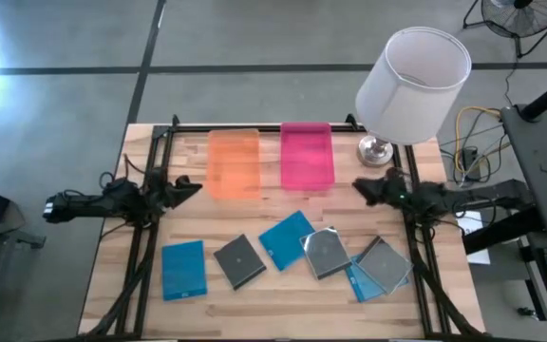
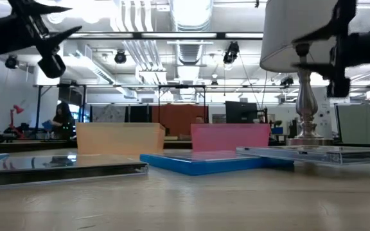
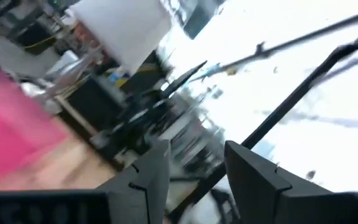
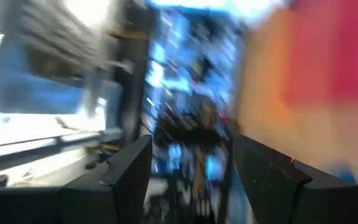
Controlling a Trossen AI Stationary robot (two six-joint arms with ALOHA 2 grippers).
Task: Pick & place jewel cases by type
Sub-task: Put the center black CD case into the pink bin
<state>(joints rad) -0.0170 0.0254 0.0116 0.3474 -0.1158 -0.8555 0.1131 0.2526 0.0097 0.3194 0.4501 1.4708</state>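
Six jewel cases lie flat in a loose row along the table's (image 1: 112, 275) front half, none square to its edges. Nearest the left edge a blue case (image 1: 183, 270) sits almost straight, tipped only slightly; beside it a grey case (image 1: 239, 260) is turned diagonally. A second blue case (image 1: 287, 239) is likewise skewed, its corner under or against a clear case showing a disc (image 1: 325, 254). Toward the right edge another grey case (image 1: 385, 263) overlaps a blue one (image 1: 361, 282), which is mostly hidden, so its outline is hard to make out. The orange tray (image 1: 233, 162) and pink tray (image 1: 307, 156) stand side by side near the back edge, a lamp (image 1: 409, 81) at the back right corner. The left gripper (image 1: 186, 187) hovers over the left edge, fingers apart and empty; the right gripper (image 1: 365, 189) hovers over the right edge, likewise spread and empty.
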